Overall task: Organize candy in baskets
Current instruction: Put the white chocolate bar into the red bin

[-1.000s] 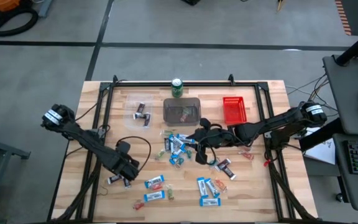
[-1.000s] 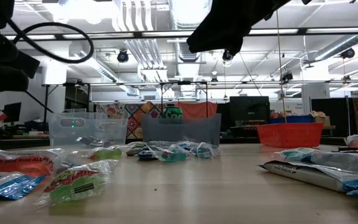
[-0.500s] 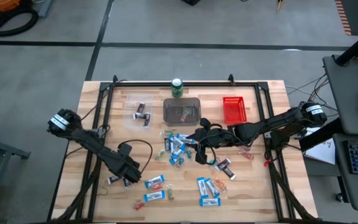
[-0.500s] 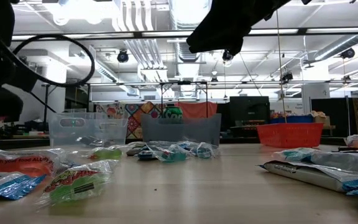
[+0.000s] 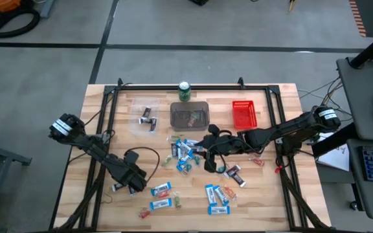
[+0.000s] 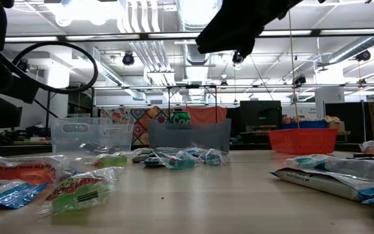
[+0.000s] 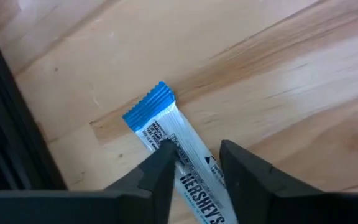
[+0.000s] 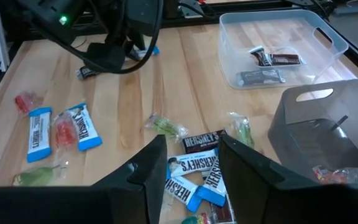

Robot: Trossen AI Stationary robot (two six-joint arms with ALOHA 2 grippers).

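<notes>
Left gripper (image 7: 194, 163) straddles a blue-and-white bar (image 7: 173, 140) on the table (image 7: 278, 81).

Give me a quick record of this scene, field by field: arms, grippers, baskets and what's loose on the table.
left gripper: low at the table's front left, fingers astride a blue-and-white bar
right gripper: open, above the central candy pile
clear basket: dark bars inside
grey basket: a few small pieces
red basket: empty
green can: behind the grey basket
loose candy: centre and front
</notes>
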